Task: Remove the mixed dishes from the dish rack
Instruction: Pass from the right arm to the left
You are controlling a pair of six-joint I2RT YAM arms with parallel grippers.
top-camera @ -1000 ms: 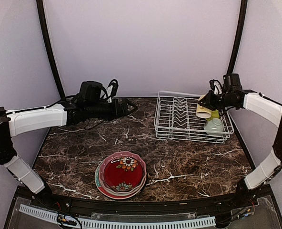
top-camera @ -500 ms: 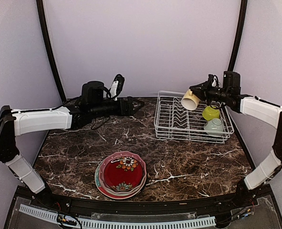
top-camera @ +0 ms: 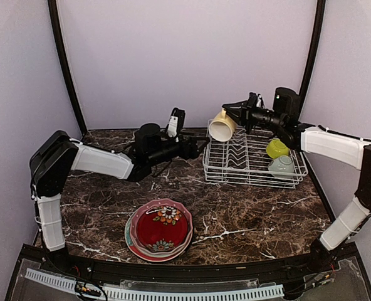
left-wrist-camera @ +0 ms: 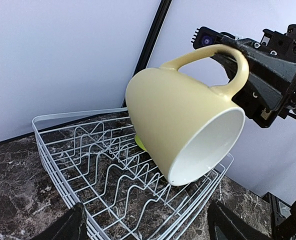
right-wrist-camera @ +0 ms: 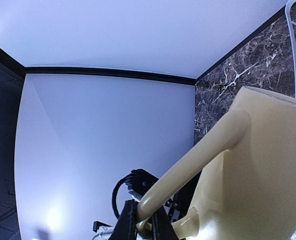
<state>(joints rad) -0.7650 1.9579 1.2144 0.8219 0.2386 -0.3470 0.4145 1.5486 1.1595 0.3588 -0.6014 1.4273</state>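
My right gripper (top-camera: 234,113) is shut on the handle of the pale yellow mug (top-camera: 222,128) and holds it tilted in the air over the left end of the white wire dish rack (top-camera: 237,177). In the right wrist view the fingers (right-wrist-camera: 132,220) pinch the handle of the mug (right-wrist-camera: 258,170). My left gripper (top-camera: 195,147) is open and empty just left of the rack, below the mug. In its view the mug (left-wrist-camera: 183,130) hangs over the rack (left-wrist-camera: 83,165). A lime-green bowl (top-camera: 277,148) and a pale blue cup (top-camera: 282,166) sit in the rack's right end.
A stack of plates (top-camera: 160,229), red floral plate on top, lies on the marble table near the front centre. Black poles stand at the back left and back right. The right gripper's black body (left-wrist-camera: 273,65) shows behind the mug.
My right gripper has lifted the yellow mug out of the rack's right end and carried it left and up. My left arm has swung right to the rack's left edge.
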